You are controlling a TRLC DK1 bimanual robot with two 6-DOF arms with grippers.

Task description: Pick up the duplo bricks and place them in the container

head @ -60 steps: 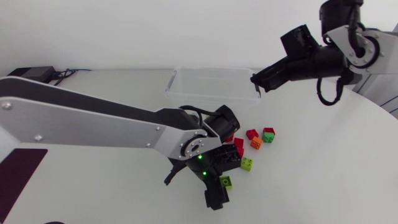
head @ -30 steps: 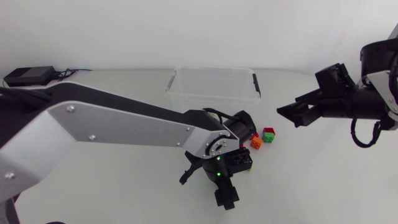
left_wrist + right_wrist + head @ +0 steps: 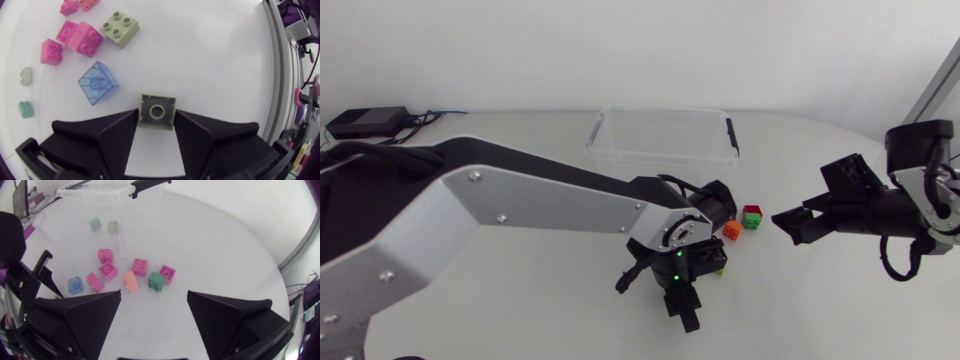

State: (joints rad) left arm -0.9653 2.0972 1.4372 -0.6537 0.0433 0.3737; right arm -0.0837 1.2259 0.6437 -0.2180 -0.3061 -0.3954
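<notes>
Your left hand (image 3: 156, 120) pinches the lime brick (image 3: 157, 106) on two sides, ready for the container (image 3: 660, 158); right hand (image 3: 154, 294) hangs wide and empty, out of the way

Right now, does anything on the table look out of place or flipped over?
Yes. The light green brick held between the fingers of the left hand shows its hollow underside instead of studs, so it lies flipped. The clear blue brick just beside it seems turned over too, and sits askew.
</notes>
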